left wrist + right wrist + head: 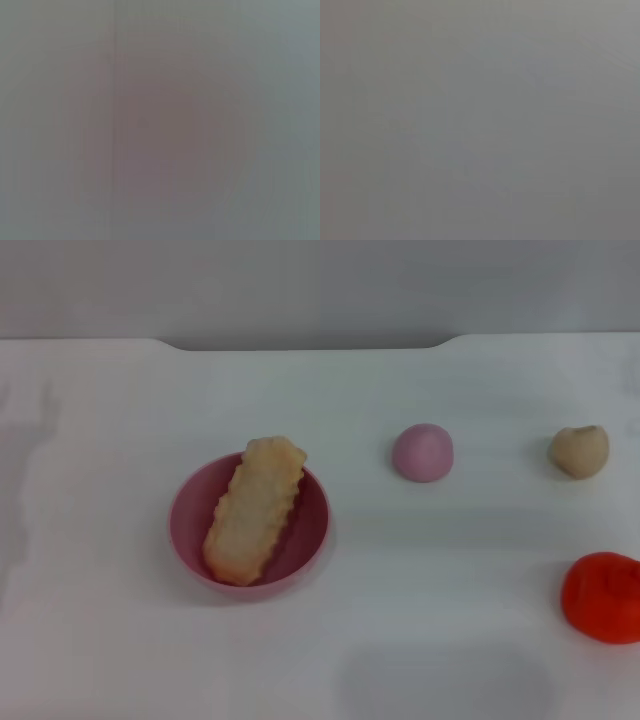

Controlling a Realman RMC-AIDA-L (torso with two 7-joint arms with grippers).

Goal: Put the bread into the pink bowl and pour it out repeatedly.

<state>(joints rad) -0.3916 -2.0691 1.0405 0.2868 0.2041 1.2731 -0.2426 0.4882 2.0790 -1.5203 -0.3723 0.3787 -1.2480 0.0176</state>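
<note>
The pink bowl (312, 525) stands upright on the white table, left of centre in the head view. The bread (254, 508), a long ridged loaf with its pale tan side up, lies inside the bowl. Its far end rests on the bowl's back rim and pokes a little past it. Neither gripper shows in the head view. Both wrist views give only a blank grey blur, with no fingers or objects to make out.
A small pink dome-shaped ball (422, 452) sits right of the bowl. A small tan rounded lump (579, 451) lies at the far right, and a red-orange lump (603, 597) sits near the right edge. The table's back edge (300, 343) runs across the top.
</note>
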